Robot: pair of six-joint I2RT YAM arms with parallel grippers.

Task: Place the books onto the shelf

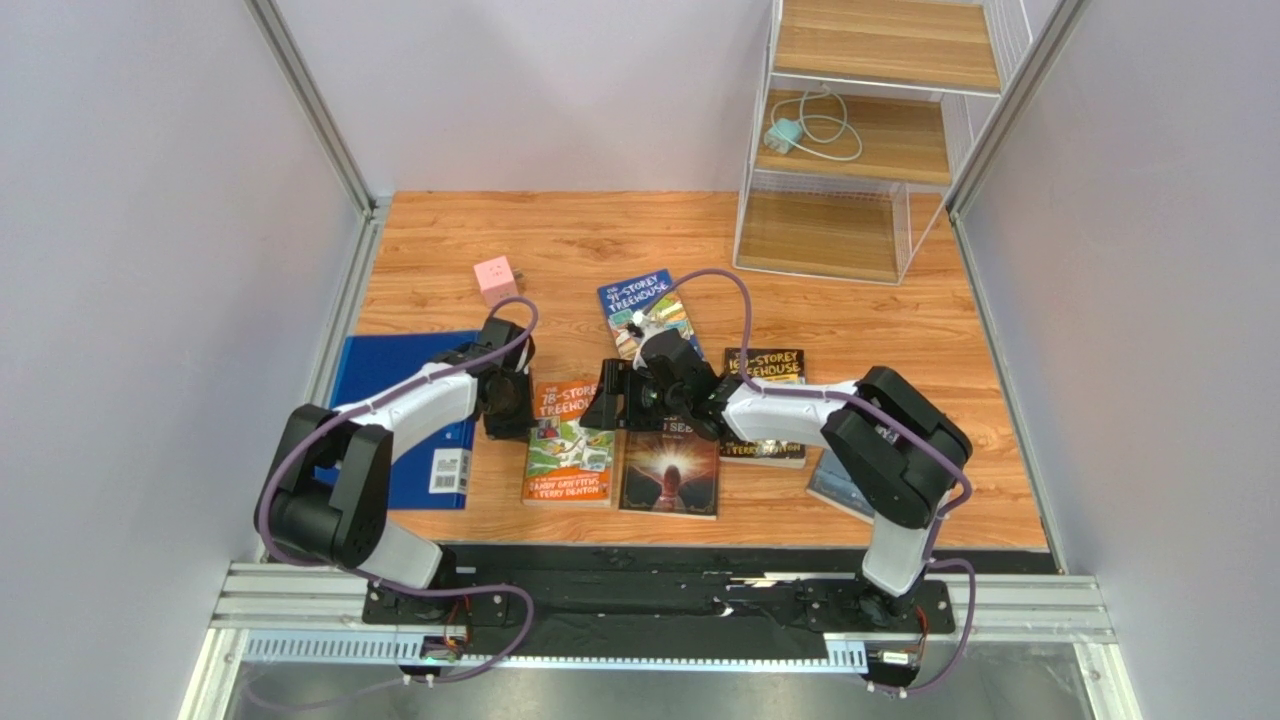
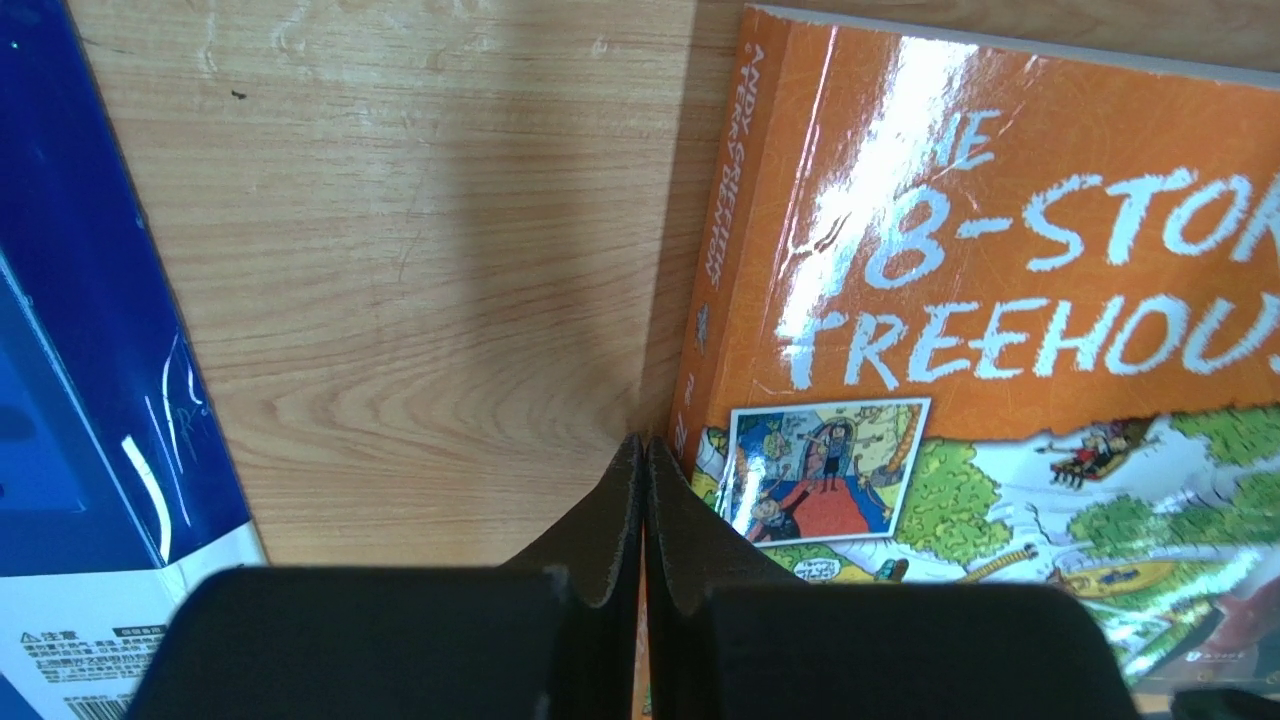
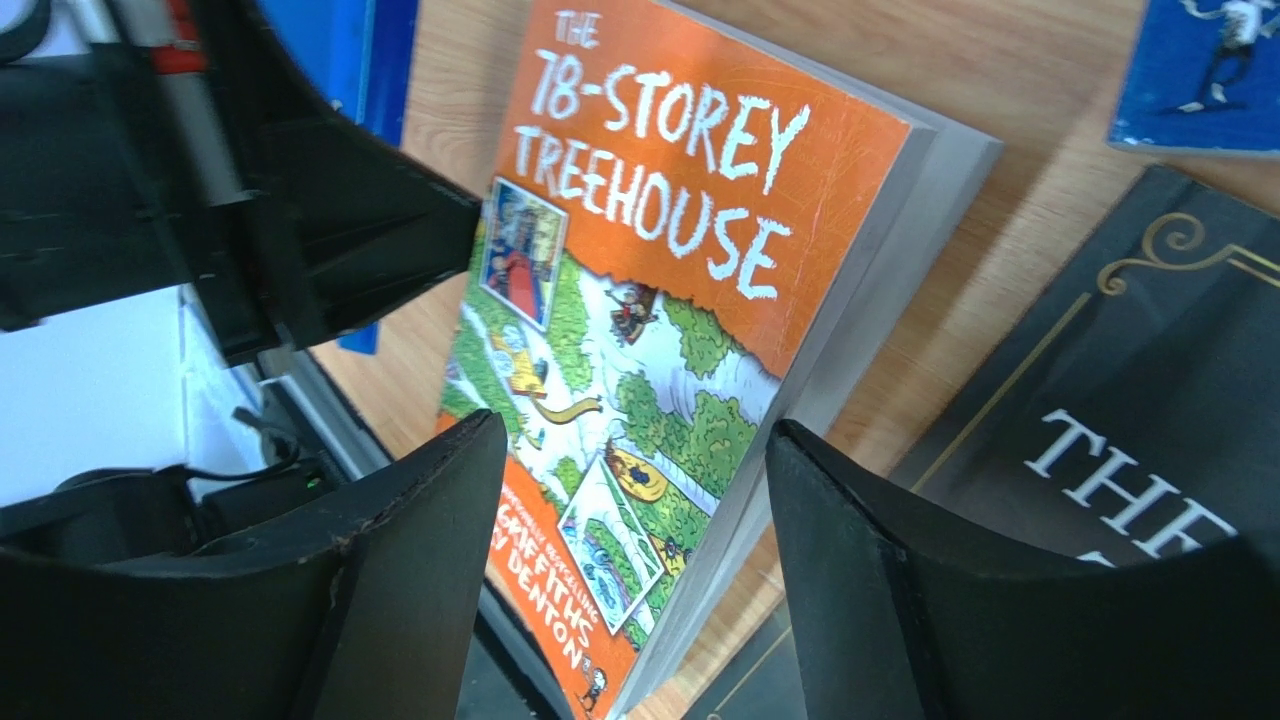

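The orange Treehouse book (image 1: 568, 450) lies between my two grippers. My left gripper (image 1: 508, 402) is shut, and its tips (image 2: 643, 446) press against the spine edge of this book (image 2: 977, 300), with nothing seen clamped between them. My right gripper (image 3: 634, 435) is open. Its fingers straddle the raised page edge of the tilted orange book (image 3: 661, 225) without touching it. A dark book (image 1: 672, 477) lies right of it, a blue Treehouse book (image 1: 646, 312) behind and a black Treehouse book (image 1: 763, 405) further right. The shelf (image 1: 879, 135) stands at the back right.
A blue folder (image 1: 406, 405) lies under my left arm, and a pink cube (image 1: 495, 276) sits behind it. A grey-blue book (image 1: 831, 483) is partly hidden under my right arm. A coiled white cable (image 1: 812, 128) lies on the shelf's middle board.
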